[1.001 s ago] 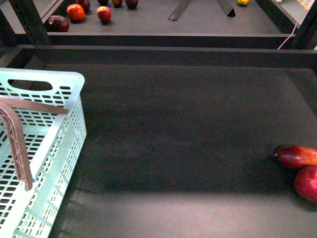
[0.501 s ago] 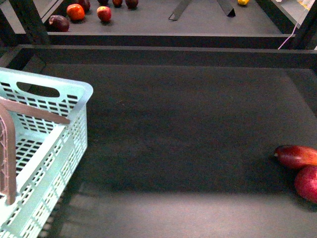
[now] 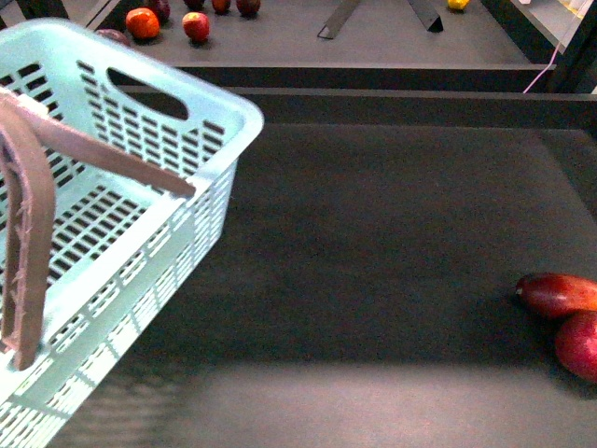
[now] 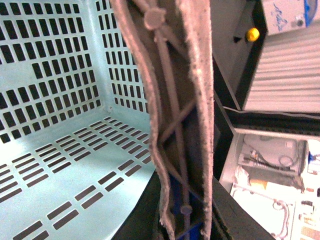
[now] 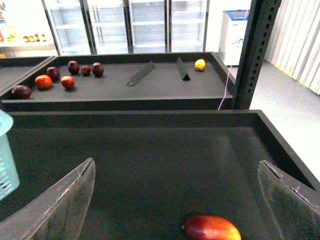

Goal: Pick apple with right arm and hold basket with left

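Observation:
The pale mint-blue basket [image 3: 121,215] hangs tilted at the left of the front view, its brown ribbed handle [image 3: 28,233] swung across it. In the left wrist view my left gripper [image 4: 182,227] is shut on that handle [image 4: 175,115], with the slotted basket floor [image 4: 60,165] beside it. The red apple [image 3: 579,343] lies at the table's right edge, cut off by the frame, touching a darker oval fruit [image 3: 560,294]. My right gripper [image 5: 176,162] is open above the table, and only the oval fruit [image 5: 212,228] shows between its fingers; the apple is out of that view.
A raised lip [image 3: 392,105] bounds the table's far side. Behind it a second shelf holds several small fruits [image 3: 142,22], two dark wedges [image 3: 340,19] and a yellow fruit [image 5: 200,64]. A dark upright post [image 5: 252,55] stands at the far right corner.
The basket has risen and swung right and toward the back, tilting more, and now fills much more of the left front view. The apple and oval fruit have not moved.

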{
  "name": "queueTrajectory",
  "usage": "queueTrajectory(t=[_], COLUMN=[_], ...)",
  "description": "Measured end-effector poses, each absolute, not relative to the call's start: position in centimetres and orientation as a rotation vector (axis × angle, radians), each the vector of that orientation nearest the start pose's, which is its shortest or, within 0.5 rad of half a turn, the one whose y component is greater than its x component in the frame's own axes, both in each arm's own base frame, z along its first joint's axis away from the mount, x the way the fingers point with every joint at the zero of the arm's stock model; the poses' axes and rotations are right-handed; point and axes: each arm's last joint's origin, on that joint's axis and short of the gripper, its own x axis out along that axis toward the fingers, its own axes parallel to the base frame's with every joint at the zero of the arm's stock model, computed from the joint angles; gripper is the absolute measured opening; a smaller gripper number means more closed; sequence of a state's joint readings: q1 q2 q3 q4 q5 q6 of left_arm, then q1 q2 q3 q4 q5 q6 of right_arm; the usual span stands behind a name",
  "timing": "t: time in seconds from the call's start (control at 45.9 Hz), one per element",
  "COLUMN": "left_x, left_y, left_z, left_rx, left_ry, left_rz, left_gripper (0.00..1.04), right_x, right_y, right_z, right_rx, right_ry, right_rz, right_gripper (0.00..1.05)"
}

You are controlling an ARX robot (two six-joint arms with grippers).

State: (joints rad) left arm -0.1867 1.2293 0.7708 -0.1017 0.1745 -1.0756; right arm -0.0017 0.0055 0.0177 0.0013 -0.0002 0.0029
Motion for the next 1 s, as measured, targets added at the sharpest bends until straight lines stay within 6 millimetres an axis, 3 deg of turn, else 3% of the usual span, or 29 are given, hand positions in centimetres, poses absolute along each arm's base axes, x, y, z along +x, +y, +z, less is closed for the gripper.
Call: queueTrajectory(t=[0.131, 0.435, 0.653, 0.914, 1.001], left_x=[24.7, 21.8, 20.6, 20.5, 20.5], left_y=[-9.7, -16.7, -18.4, -18.5, -18.5], left_z=[26.2, 27.8, 28.2, 28.2, 28.2], left_rx=[-0.962, -0.862, -0.817, -0.796, -0.795], left_ry=[0.718, 0.779, 0.779, 0.769, 0.768], left_rz=[-0.171, -0.401, -0.488, -0.503, -0.502], left_gripper=[0.09, 0.09, 0.09, 0.09, 0.09], right_x=[9.7, 9.7, 9.7, 9.7, 9.8], right_y=[0.0, 0.0, 0.0, 0.0, -0.2], right_z=[16.9, 16.9, 16.9, 16.9, 16.8], right_rx=[0.003, 0.003, 0.003, 0.003, 0.030], right_ry=[-0.014, -0.014, -0.014, -0.014, 0.203], right_rz=[-0.002, -0.002, -0.002, -0.002, -0.088], right_gripper=[0.96, 0.96, 0.96, 0.96, 0.96])
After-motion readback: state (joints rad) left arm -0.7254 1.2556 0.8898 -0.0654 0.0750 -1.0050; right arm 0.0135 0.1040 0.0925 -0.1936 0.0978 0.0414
